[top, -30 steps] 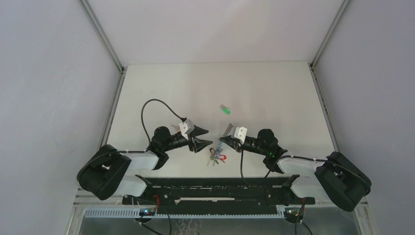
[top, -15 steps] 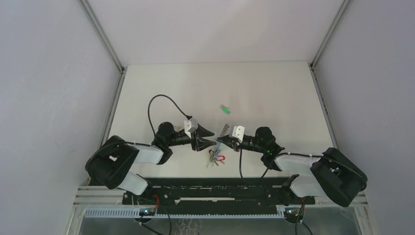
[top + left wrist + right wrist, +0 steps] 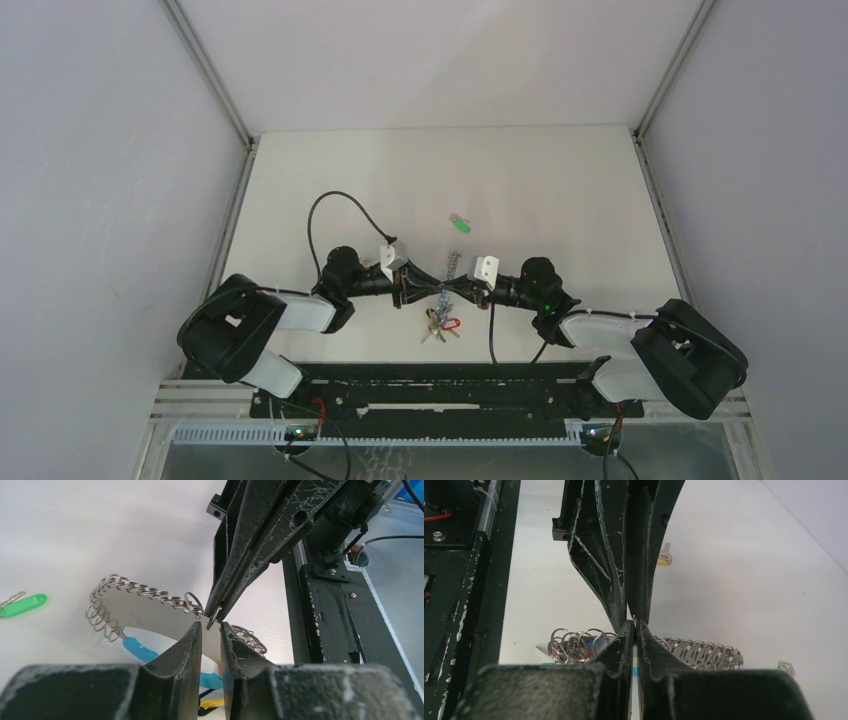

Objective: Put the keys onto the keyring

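Where the two claws meet tip to tip, you lose the detail from overhead: the left gripper (image 3: 212,630) and right gripper (image 3: 634,629) cover the very spot where they reach the keyring (image 3: 135,605). From the left wrist you can see the right gripper's jaws pressed together on a small wire loop at the keyring's edge. The left gripper's fingers stand a narrow slot apart just under that loop, and you cannot tell whether they pinch anything.

What looks like the yellow key (image 3: 665,559) shows best in the right wrist view, small and partly hidden behind a left finger, lying on the table (image 3: 560,200). The green key (image 3: 460,224) lies alone toward the far side, apart from both claws, blade pointing far-left, head near-right.

The keyring sits between the claws. From overhead its long axis runs far to near, coiled rings at the far end and tagged keys (image 3: 441,325) at the near end. From the left wrist its flat band arcs left to right, rings lining the upper edge, a blue tag (image 3: 137,648) below.
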Controlling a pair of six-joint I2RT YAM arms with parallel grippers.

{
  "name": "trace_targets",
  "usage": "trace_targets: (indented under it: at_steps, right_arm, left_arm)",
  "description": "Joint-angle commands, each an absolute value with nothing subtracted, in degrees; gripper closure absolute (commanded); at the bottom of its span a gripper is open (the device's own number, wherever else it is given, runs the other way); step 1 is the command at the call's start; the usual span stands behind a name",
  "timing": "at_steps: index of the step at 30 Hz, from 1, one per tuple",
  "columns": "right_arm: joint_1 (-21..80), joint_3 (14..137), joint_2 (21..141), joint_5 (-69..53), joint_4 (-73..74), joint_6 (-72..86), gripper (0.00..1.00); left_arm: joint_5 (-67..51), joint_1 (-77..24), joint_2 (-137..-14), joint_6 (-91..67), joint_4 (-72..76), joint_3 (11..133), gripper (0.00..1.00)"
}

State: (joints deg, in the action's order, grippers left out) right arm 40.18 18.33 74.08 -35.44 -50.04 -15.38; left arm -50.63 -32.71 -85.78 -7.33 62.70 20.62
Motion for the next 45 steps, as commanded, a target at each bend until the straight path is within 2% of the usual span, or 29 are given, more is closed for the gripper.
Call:
trace_targets:
  at_steps: [1,8,12,16,21,26,28,33,39,42,45]
  right_arm:
    - [40.0,21.0,73.8,-37.3,-54.8,-13.9,1.00]
    - [40.0,21.1,74.4,-38.1,-54.8,-13.6,1.00]
    - [40.1,21.2,74.7,-38.9,-54.8,-13.1,1.00]
    - [40.2,21.4,75.0,-39.9,-54.7,-12.9,1.00]
    - [40.4,21.9,75.3,-40.5,-54.0,-12.8,1.00]
    - [40.5,22.0,75.1,-40.4,-52.4,-13.3,1.00]
    - [40.3,22.0,74.4,-40.3,-50.5,-13.9,1.00]
    - [39.9,22.0,71.6,-39.8,-44.5,-16.0,1.00]
    - [39.5,22.0,68.2,-39.0,-38.0,-18.8,0.83]
    - [39.3,22.0,67.0,-37.8,-34.7,-20.4,0.78]
    - [39.3,22.0,66.1,-37.5,-33.0,-21.3,0.77]
  left_arm:
    - [-52.0,-32.5,-85.1,-6.2,63.6,23.9,0.78]
    - [-51.7,-32.6,-83.9,-6.2,63.6,23.6,0.86]
    - [-50.9,-32.8,-83.5,-6.0,63.6,23.4,0.86]
    - [-50.7,-33.2,-83.7,-5.9,63.6,23.6,0.82]
    - [-50.8,-33.8,-83.3,-5.8,63.6,23.7,0.83]
    - [-48.0,-33.9,-81.8,-5.1,63.3,22.6,0.96]
    - [-46.0,-33.9,-80.3,-3.4,60.3,22.1,1.00]
    - [-41.2,-34.5,-75.0,2.9,47.4,22.9,1.00]
    - [-35.6,-37.0,-70.1,9.1,34.4,24.7,1.00]
    - [-33.2,-38.2,-69.5,11.0,29.4,26.4,1.00]
    - [-30.8,-39.8,-69.0,12.9,24.4,28.0,1.00]
